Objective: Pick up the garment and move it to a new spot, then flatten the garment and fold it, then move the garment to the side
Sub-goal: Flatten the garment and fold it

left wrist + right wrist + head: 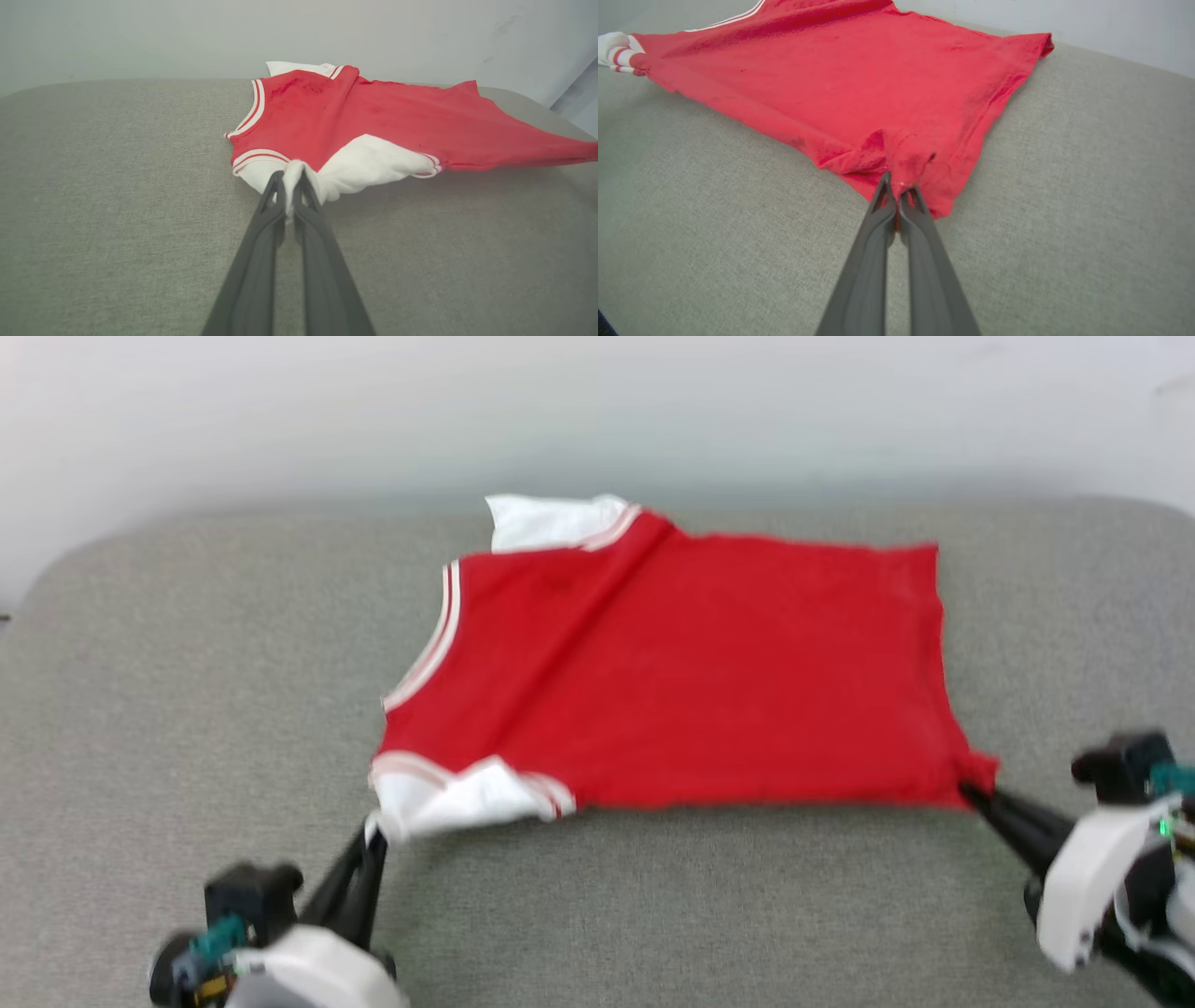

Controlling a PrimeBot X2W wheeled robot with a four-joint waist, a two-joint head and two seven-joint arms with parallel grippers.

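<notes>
Lighting: bright, even and diffuse, with no glare spots.
Shadows: soft and faint. A dim strip runs under the shirt's (709, 663) near edge toward 6 o'clock in the head view. A darker band lies below its lifted hem toward 3 o'clock in the left wrist view.
Head view: blurred throughout. The left gripper (372, 835) at 8 o'clock and the right gripper (969, 792) at 4 o'clock are smeared.
Wrist views: sharper, with the weave of the grey surface (1064, 210) legible. Its far edge bows with wide-angle distortion.
Wall (280, 411): flat and pale, with a greenish cast.

No readable text, label, brand, number or sign stands on anything here.
</notes>
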